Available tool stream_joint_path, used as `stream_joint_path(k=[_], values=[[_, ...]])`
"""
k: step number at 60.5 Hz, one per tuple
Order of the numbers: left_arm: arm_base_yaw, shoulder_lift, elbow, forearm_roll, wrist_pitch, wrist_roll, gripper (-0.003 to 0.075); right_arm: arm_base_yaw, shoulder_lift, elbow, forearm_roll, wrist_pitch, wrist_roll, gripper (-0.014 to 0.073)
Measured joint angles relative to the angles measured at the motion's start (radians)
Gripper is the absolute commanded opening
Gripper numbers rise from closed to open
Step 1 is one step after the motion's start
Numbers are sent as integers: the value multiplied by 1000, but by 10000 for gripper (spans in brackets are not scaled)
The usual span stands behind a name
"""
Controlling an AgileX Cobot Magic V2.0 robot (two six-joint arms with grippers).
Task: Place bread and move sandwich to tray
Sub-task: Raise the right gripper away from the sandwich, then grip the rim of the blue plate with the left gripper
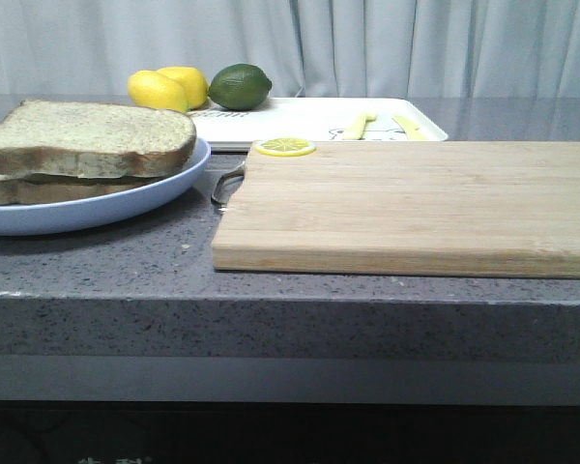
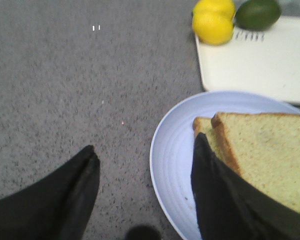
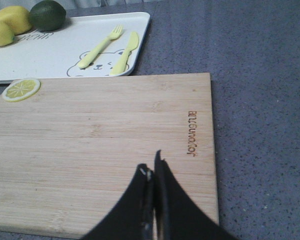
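Your left gripper (image 2: 145, 187) is open, one finger over the plate (image 2: 172, 150) beside the bread (image 2: 265, 150), the right gripper (image 3: 152, 172) closed and empty; a shallow grasp may drag both slices.

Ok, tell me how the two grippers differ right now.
The left gripper is open, its fingers spread wide; the right gripper is shut, fingers pressed together. The left gripper is over the pale blue plate's edge, one finger by the bread; the right gripper is over the bare wooden cutting board. Both have black fingers and hold nothing.
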Motion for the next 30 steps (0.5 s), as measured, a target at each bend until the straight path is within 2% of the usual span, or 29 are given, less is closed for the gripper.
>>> stream_joint_path(k=[12, 30], values=[[0, 254, -152, 4, 163, 0, 398, 0, 0, 0, 0, 0, 0, -59], [0, 462, -229, 4, 184, 0, 398, 0, 0, 0, 4, 0, 2, -59]])
